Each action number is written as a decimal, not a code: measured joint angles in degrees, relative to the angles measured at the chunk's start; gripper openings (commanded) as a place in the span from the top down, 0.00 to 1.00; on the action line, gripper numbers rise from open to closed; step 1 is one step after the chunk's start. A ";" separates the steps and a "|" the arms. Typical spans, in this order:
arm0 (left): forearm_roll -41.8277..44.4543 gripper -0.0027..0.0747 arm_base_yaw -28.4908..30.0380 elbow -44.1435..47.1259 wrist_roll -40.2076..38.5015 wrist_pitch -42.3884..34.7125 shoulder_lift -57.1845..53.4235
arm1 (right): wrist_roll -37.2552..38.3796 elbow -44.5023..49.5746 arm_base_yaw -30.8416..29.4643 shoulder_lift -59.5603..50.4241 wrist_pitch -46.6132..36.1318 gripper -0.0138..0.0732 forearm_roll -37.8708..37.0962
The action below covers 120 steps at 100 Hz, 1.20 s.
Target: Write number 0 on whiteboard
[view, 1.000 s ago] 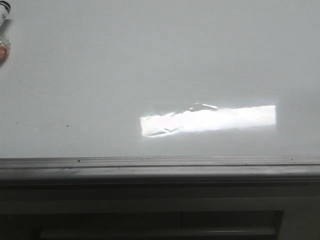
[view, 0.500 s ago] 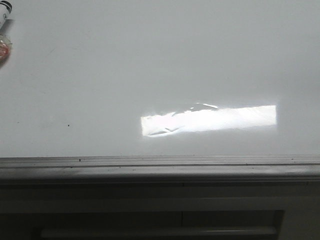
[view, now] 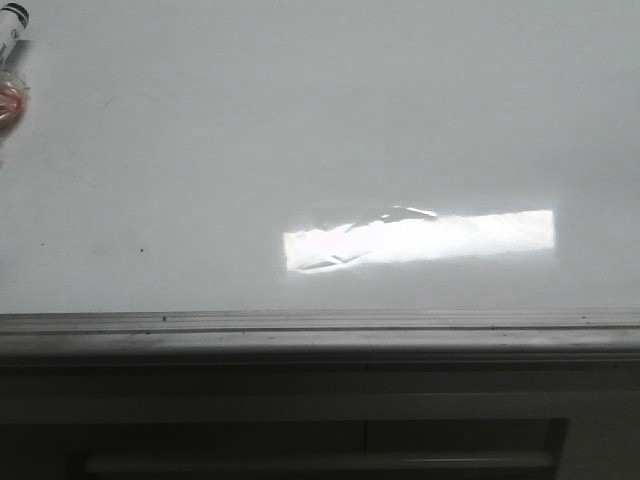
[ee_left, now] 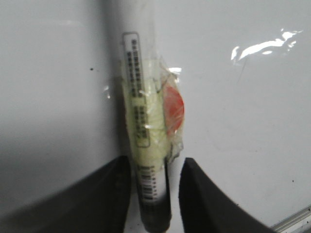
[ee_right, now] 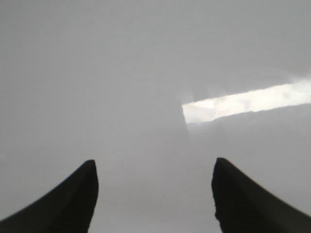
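Note:
The whiteboard (view: 300,120) fills most of the front view, glossy white, and no number 0 shows on it in any view. A white marker (view: 10,40) wrapped in clear tape with a yellow and red patch pokes in at the far left edge. In the left wrist view the marker (ee_left: 143,121) runs between the fingers of my left gripper (ee_left: 155,161). One finger is right beside the marker and a gap shows at the other, so the gripper is open. My right gripper (ee_right: 154,161) hangs wide open over bare whiteboard (ee_right: 146,73), holding nothing.
A ridged grey rail (view: 320,325) edges the board's near side. Below it is a dark cabinet front with a long handle (view: 320,462). A bright strip of reflected light (view: 420,238) lies on the board right of centre.
The marker at the front view's left edge has edged slightly right. The small specks on the board have shifted a little the same way.

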 measured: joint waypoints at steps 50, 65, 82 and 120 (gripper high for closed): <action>-0.41 0.99 -11.69 -0.82 23.23 10.26 -4.58 | -38.07 -11.80 11.55 11.08 11.10 0.34 25.00; -1.31 0.99 -21.28 -0.84 35.81 10.65 -8.71 | -48.56 -16.02 20.68 20.54 16.16 0.34 31.67; -1.51 0.99 -30.54 -0.84 41.27 8.36 -10.07 | -55.99 -18.28 31.66 28.78 13.81 0.34 32.80; -2.39 0.99 -36.50 -0.84 41.94 3.21 -10.07 | -58.12 -21.32 49.35 42.92 -0.03 0.34 33.53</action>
